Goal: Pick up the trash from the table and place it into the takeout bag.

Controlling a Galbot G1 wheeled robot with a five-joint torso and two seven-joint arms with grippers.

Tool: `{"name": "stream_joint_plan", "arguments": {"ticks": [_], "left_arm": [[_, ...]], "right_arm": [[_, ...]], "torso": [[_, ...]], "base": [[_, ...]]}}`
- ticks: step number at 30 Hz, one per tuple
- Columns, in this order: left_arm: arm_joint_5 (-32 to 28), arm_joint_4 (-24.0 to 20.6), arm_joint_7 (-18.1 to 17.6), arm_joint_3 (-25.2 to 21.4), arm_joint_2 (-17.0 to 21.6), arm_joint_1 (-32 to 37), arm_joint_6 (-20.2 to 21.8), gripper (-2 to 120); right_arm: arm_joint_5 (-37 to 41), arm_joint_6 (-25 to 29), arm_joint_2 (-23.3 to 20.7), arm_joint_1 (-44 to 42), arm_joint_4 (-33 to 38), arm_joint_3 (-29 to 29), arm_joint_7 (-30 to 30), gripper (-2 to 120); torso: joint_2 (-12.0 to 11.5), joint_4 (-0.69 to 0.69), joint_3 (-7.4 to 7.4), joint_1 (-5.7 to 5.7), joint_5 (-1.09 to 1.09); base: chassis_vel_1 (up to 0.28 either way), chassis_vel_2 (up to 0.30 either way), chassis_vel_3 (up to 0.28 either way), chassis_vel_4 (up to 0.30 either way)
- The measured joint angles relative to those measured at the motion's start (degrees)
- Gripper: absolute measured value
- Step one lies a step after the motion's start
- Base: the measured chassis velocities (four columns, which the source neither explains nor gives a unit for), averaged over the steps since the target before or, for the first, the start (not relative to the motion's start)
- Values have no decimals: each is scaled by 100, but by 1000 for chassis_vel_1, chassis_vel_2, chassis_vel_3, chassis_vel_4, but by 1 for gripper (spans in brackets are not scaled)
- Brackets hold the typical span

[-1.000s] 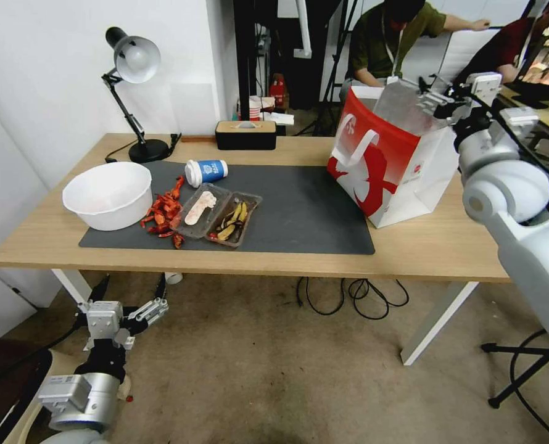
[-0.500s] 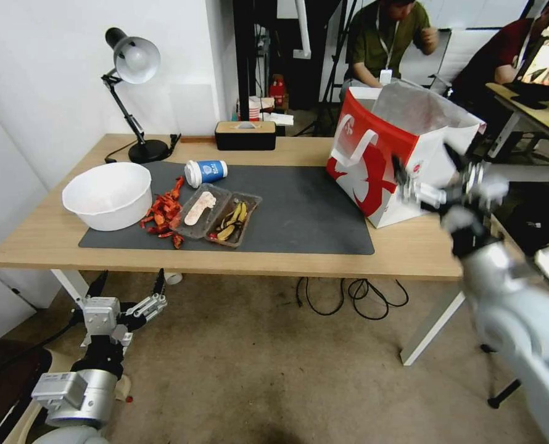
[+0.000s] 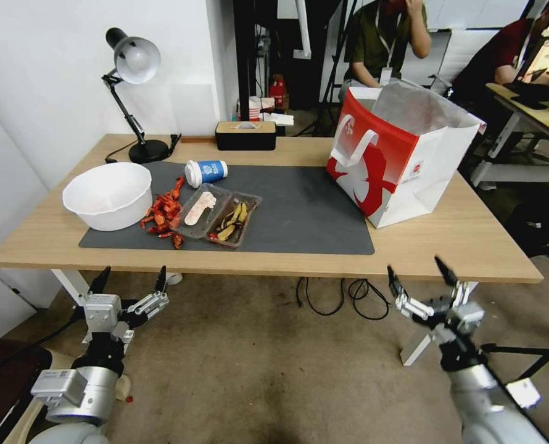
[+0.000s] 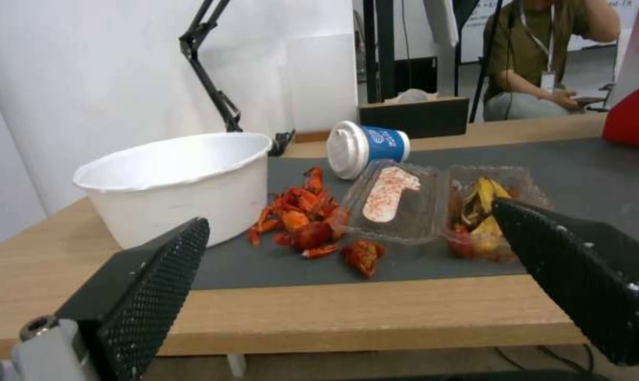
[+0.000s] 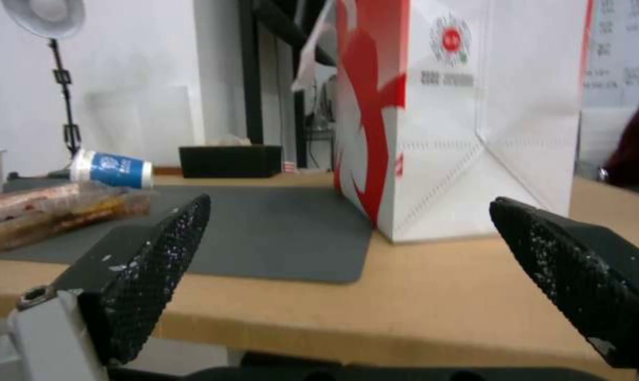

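With both sets of fingers spread and empty below the worktop's (image 3: 410,253) near edge, we judge it best to raise the left gripper (image 3: 129,282) over the blue-sleeved coffee cup (image 3: 205,172) lying far-left on the mat (image 3: 305,216), the right gripper (image 3: 419,280) waiting near the takeout bag (image 3: 398,160) at right.

You have little legible text here; on the white side panel of the takeout bag (image 5: 475,121), in the right wrist view, you can see a round red logo with a dark printed line beneath it, but its characters are too small to read; the blue-sleeved coffee cup (image 4: 367,147) lying on its side carries a white emblem on the sleeve that you cannot make out as words; nothing else shows readable lettering.
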Motion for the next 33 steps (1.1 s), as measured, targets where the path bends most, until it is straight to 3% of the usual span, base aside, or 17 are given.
{"name": "stream_joint_plan", "arguments": {"ticks": [11,17,18,19,22,23,26,27,30,31,33], "left_arm": [[-94,25,-10,-15,71,-42,22,100],[-379,-34,-113,-46,480,-372,367,100],[-629,-47,-186,-72,770,-603,555,100],[-629,-47,-186,-72,770,-603,555,100],[-1643,83,-467,-67,1751,-1330,827,100],[-1643,83,-467,-67,1751,-1330,827,100],[-2538,521,-592,28,3010,-2178,847,100],[-2538,521,-592,28,3010,-2178,847,100],[-3112,1294,-516,417,4174,-3127,769,100],[-3112,1294,-516,417,4174,-3127,769,100],[-3400,1815,-300,871,4704,-3879,732,100]], "right_arm": [[-69,-252,118,-157,-64,-244,192,100],[-151,-285,136,-149,-93,-291,199,100],[-184,-321,139,-143,-70,-292,203,100],[-184,-321,139,-143,-70,-292,203,100],[-318,-423,147,-143,49,-291,224,100],[-318,-423,147,-143,49,-291,224,100],[-451,-521,139,-132,145,-256,238,100],[-451,-521,139,-132,145,-256,238,100],[-562,-648,155,-90,204,-237,257,100],[-562,-648,155,-90,204,-237,257,100],[-647,-749,205,-61,246,-260,284,100]], "torso": [[0,0,0,0,-1],[0,-1,0,1,-1],[-1,0,1,1,0],[-1,0,1,1,0],[-1,-1,1,1,-2],[-1,-1,1,1,-2],[-1,-1,1,1,-3],[-1,-1,1,1,-3],[-2,-1,2,2,-3],[-2,-1,2,2,-3],[-2,2,2,1,-3]], "base": [[0,0,0,0],[0,0,0,0],[0,0,0,0],[0,0,0,0],[0,0,0,0],[0,0,0,0],[0,0,0,0],[0,0,0,0],[0,0,0,0],[0,0,0,0],[0,0,0,0]]}}
